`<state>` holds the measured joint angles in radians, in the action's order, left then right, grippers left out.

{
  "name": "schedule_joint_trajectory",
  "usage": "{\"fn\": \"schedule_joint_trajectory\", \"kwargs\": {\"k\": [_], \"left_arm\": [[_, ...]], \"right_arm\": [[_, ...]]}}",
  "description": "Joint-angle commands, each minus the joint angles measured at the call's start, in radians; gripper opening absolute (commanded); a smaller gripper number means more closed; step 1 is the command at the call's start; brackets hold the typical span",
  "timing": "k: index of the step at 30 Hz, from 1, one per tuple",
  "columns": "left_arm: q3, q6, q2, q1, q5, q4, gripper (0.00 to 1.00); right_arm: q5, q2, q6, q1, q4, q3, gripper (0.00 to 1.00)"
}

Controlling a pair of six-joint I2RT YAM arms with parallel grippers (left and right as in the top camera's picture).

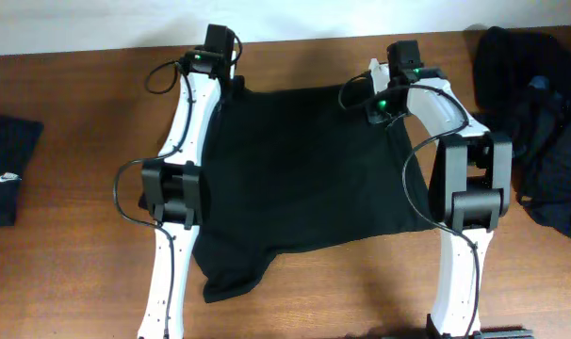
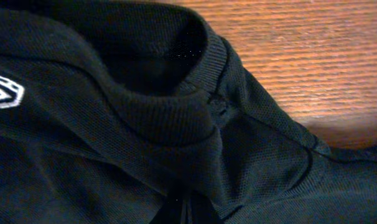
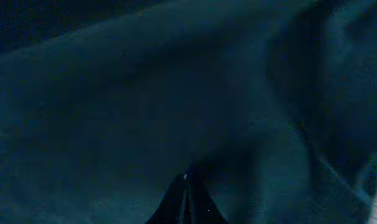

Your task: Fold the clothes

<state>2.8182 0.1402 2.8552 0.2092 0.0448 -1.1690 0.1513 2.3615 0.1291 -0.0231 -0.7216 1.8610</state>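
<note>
Black shirt lies spread on the table between my arms. My left claw looks pinched on fabric by the collar, and the right claw is likewise pinched on cloth. A thin grip could slip mid-fold, or one side could drag unevenly and bunch it.

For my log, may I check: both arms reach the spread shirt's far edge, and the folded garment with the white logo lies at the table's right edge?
Not quite: the overhead view shows the folded garment with the white logo at the left edge of the table. Both arms do reach the far edge of the spread shirt.
</note>
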Motion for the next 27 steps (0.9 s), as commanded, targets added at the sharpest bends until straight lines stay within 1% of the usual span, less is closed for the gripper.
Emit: {"fn": "schedule_joint_trajectory", "kwargs": {"k": [1, 6, 13, 19, 27], "left_arm": [[-0.003, 0.001, 0.031, -0.034, 0.035, 0.011, 0.01], [-0.003, 0.002, 0.050, -0.055, 0.031, 0.019, 0.01], [-0.003, 0.002, 0.064, -0.062, 0.031, 0.030, 0.01], [-0.003, 0.002, 0.064, -0.066, 0.031, 0.040, 0.01], [-0.003, 0.014, 0.064, -0.089, 0.031, 0.044, 0.01]], "right_arm": [[-0.074, 0.009, -0.014, -0.001, -0.016, 0.009, 0.04], [-0.138, 0.009, -0.014, -0.001, -0.028, -0.006, 0.04], [-0.138, 0.009, -0.014, -0.001, -0.031, -0.008, 0.04], [-0.202, 0.009, -0.044, 0.018, -0.088, -0.008, 0.04], [-0.171, 0.009, -0.059, 0.058, -0.112, -0.008, 0.04]]}}
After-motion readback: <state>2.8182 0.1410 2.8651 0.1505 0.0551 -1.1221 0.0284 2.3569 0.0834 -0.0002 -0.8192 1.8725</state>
